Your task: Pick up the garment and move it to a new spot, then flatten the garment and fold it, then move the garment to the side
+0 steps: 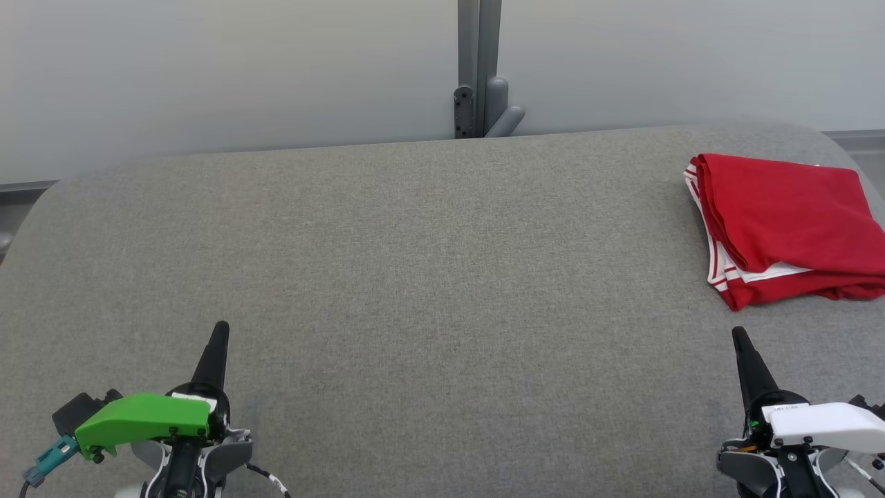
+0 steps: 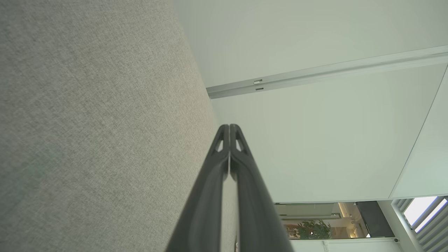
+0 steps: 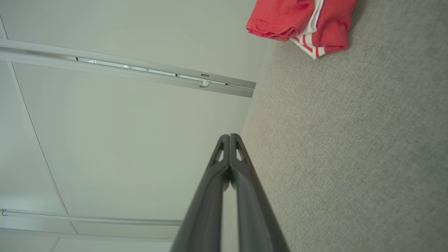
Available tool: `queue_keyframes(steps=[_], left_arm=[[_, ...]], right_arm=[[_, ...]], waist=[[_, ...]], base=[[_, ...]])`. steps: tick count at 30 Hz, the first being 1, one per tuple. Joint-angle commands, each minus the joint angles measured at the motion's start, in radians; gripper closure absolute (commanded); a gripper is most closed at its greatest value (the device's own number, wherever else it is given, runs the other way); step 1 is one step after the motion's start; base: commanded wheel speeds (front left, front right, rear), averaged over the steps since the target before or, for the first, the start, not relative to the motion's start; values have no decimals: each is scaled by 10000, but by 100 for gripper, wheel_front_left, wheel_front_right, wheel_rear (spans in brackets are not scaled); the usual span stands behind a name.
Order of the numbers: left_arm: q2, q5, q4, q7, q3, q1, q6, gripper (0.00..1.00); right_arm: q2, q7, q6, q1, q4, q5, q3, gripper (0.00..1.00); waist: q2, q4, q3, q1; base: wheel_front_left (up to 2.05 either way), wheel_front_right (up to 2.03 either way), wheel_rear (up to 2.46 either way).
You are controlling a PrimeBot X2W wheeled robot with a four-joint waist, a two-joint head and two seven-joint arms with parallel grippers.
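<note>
Left fingers [image 1: 216, 356] lower left, right fingers [image 1: 748, 366] lower right: both closed, empty. Folded red garment with white trim [image 1: 781, 214] upper right, on grey fabric desk [image 1: 415, 277].

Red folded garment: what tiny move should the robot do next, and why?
Probably just rest: the red white-striped fabric garment already lies folded at the grey fabric table's right side, and the left gripper and right gripper have shut fingers, apart from it.
</note>
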Motion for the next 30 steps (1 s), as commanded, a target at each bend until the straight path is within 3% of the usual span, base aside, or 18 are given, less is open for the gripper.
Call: queue_keyframes(steps=[1, 30], left_arm=[[6, -216, -68, 72, 85, -236, -107, 100], [-7, -1995, -97, 681, 553, -461, -381, 100]], right_arm=[[-48, 71, 5, -159, -4, 266, -52, 100], [-20, 438, 4, -284, 74, 2247, -273, 100]], waist=[[0, -8, 8, 0], [0, -139, 123, 0]], base=[[0, 0, 0], [0, 0, 0]])
